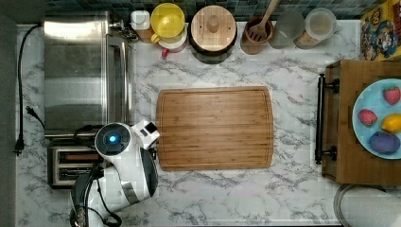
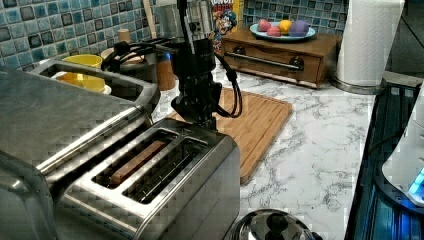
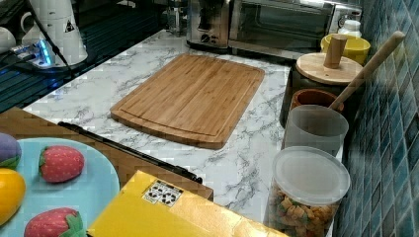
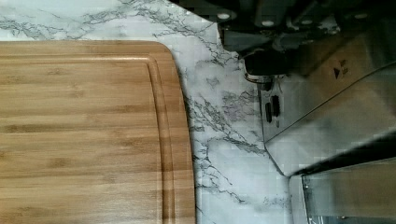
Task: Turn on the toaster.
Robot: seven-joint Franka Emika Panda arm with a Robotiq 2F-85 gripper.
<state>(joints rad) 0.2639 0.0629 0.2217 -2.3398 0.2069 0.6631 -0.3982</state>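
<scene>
steel toaster lever apparently not yet pressed; gripper poised at lever end, jaw state unclear, pushing down left

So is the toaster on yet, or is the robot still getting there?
Done: the arm has reached the toaster, and its tool sits at the end next to the cutting board. In hand: in the wrist view the tool's tip is right by the black lever knob. Left: I cannot tell whether the lever has been pushed down. Nothing glows in the slots in the left view, so it probably is not on yet.
</scene>
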